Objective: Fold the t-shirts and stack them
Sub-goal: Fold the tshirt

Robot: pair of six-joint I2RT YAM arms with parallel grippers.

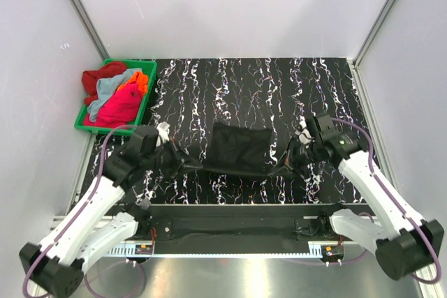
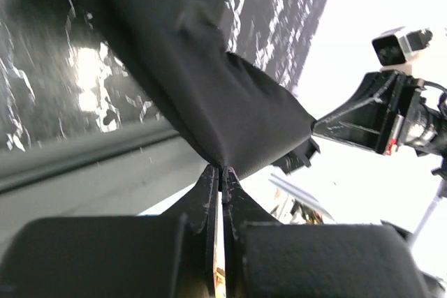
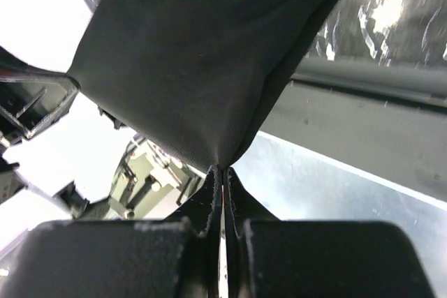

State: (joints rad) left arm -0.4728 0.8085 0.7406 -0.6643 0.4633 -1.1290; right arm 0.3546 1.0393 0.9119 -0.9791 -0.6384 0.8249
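Observation:
A black t-shirt (image 1: 239, 148) hangs stretched between my two grippers above the marbled black table, its far part resting on the table. My left gripper (image 1: 198, 167) is shut on its left near corner; in the left wrist view the cloth (image 2: 202, 75) runs into the closed fingertips (image 2: 221, 169). My right gripper (image 1: 274, 170) is shut on the right near corner; the cloth (image 3: 209, 54) pinches into the closed tips (image 3: 222, 169). Red (image 1: 94, 80), light blue (image 1: 112, 88), orange (image 1: 140, 83) and magenta-pink (image 1: 119, 109) t-shirts lie heaped in the bin.
A green plastic bin (image 1: 149, 92) stands at the table's far left corner. White walls with metal posts enclose the table on the left, back and right. The arm bases and a metal rail (image 1: 230, 232) run along the near edge.

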